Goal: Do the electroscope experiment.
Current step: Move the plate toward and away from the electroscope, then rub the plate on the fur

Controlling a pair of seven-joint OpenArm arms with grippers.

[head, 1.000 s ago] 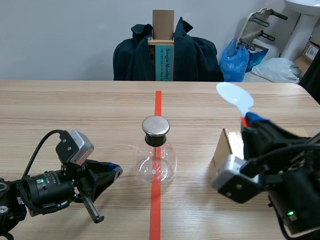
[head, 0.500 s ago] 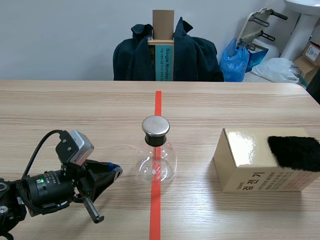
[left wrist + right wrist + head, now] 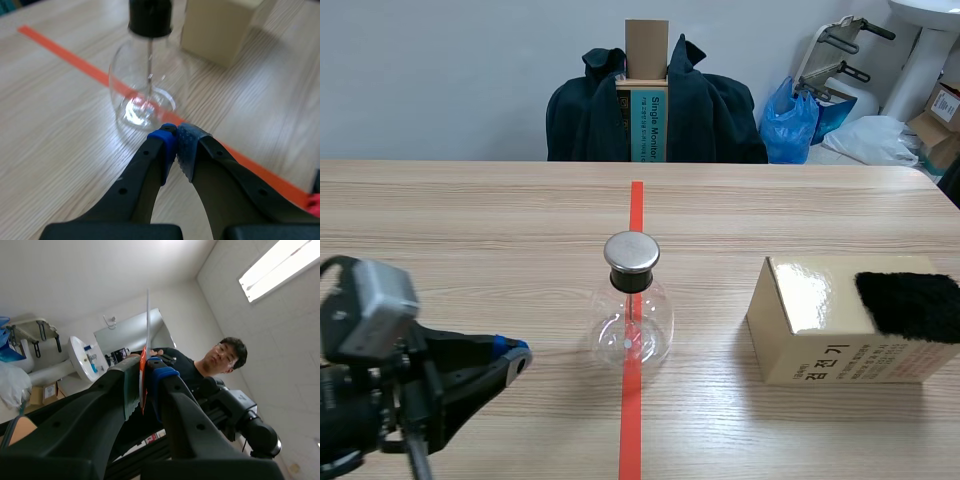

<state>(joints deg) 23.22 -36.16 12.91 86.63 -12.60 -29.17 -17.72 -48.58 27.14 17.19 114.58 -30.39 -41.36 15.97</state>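
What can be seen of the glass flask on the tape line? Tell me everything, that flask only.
The flask is clear glass, round-bellied, upright on the orange-red tape line in the middle of the table. A black stopper closes its neck, under a round metal cap; a thin rod hangs inside. Only the table touches it: the shut left hand points at its base from nearby, and the cardboard box stands apart.

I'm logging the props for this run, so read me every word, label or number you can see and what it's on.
"Single Monit...", running vertically on the teal box behind the table; the rest is hidden.
"검전기", apparently, on the side of the cardboard box; the finer line beneath is too small to read.
No text on the glass flask.
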